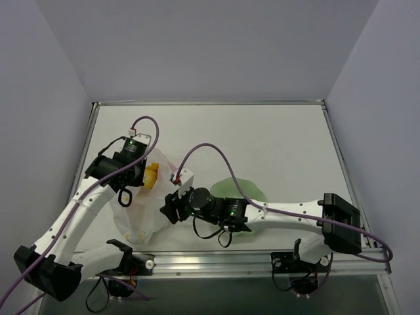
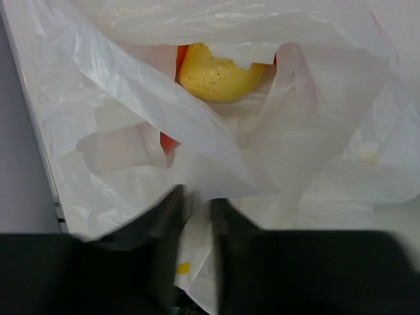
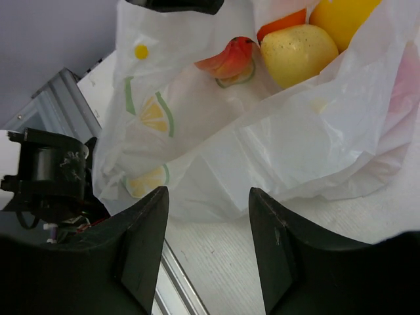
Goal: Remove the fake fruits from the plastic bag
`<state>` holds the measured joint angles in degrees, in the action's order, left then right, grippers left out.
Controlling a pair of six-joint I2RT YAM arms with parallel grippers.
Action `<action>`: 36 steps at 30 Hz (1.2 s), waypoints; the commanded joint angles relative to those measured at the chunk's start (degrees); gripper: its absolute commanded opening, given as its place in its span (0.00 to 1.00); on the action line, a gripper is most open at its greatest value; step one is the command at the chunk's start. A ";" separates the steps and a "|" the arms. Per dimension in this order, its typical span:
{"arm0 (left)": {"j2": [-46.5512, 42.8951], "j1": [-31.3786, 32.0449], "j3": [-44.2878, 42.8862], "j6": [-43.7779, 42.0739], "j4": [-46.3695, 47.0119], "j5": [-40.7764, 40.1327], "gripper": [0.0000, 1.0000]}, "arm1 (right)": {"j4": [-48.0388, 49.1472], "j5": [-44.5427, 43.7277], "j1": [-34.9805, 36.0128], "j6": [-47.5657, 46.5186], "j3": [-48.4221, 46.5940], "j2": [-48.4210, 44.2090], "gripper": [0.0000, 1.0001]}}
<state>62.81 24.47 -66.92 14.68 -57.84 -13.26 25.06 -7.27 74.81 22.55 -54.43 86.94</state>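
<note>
The crinkled white plastic bag (image 1: pixel 140 209) lies at the table's front left, its mouth open. My left gripper (image 1: pixel 139 172) is at the bag's far end, shut on a fold of it (image 2: pixel 197 205). In the left wrist view a yellow pear (image 2: pixel 216 73) and a bit of a red fruit (image 2: pixel 169 141) show inside. My right gripper (image 1: pixel 172 207) is open and empty, just right of the bag, jaws about half open over the bag's edge. The right wrist view shows the bag (image 3: pixel 262 144) with a pink-orange peach (image 3: pixel 226 59), the pear (image 3: pixel 298 51), an orange ball (image 3: pixel 282 23) and a yellow fruit (image 3: pixel 341 16).
A pale green wavy-edged plate (image 1: pixel 244 189) lies right of the bag, partly under my right arm. The table's metal front rail (image 3: pixel 180 289) runs close below my right gripper. A black arm base (image 3: pixel 52 180) stands at the left in the right wrist view.
</note>
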 commanded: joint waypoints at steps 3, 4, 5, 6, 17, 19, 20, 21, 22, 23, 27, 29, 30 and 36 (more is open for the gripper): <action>-3.12 -0.82 -0.67 0.78 5.27 -2.39 0.02 | 5.35 -1.96 0.69 -0.31 -0.76 -4.94 0.44; -4.26 -1.17 -0.59 1.40 6.16 -2.21 0.02 | 5.26 -2.05 0.61 -1.27 -1.54 -4.15 0.37; -7.14 -1.26 -0.24 2.80 7.82 -2.04 0.02 | 4.57 -2.14 0.60 -2.06 -2.68 -1.79 0.29; -8.56 -1.53 0.11 3.51 8.36 -2.04 0.02 | 4.47 -2.14 0.60 -2.94 -5.13 -0.47 0.14; -21.57 -4.34 7.41 11.77 11.96 -7.83 0.02 | 1.22 3.22 -6.68 -11.72 -23.51 22.47 0.00; -22.72 -4.43 8.90 13.00 12.58 -8.71 0.02 | 0.26 2.79 -7.92 -13.48 -25.62 26.42 0.03; -23.60 -4.43 9.60 14.31 13.36 -8.72 0.02 | 0.08 2.00 -8.09 -14.28 -27.63 27.57 0.07; -24.13 -4.52 10.83 15.02 13.72 -8.98 0.03 | 0.08 0.25 -8.44 -16.37 -28.53 28.80 0.10; -24.57 -4.52 11.45 15.55 14.25 -9.68 0.02 | -0.44 -0.20 -8.62 -17.26 -29.58 31.17 0.16; -25.70 -4.52 12.07 16.34 15.82 -10.03 0.02 | -0.97 -0.38 -8.80 -18.32 -31.94 32.41 0.21; -27.38 -4.61 13.21 17.84 18.38 -9.95 0.02 | -3.44 -1.87 -8.80 -21.92 -36.70 37.16 0.63; -27.30 -4.61 13.48 18.11 19.34 -8.46 0.02 | -4.05 -1.35 -8.89 -23.41 -37.76 38.57 0.69; -27.30 -4.61 13.39 18.11 19.44 -8.02 0.02 | -4.23 -0.48 -8.97 -23.77 -38.46 38.83 0.71; -27.65 -4.61 13.65 17.40 20.23 -5.73 0.02 | -5.37 0.94 -9.33 -24.04 -43.03 43.84 0.83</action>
<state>35.51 20.49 -51.92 31.66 -40.18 -20.23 20.36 -6.31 65.67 0.03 -93.95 129.12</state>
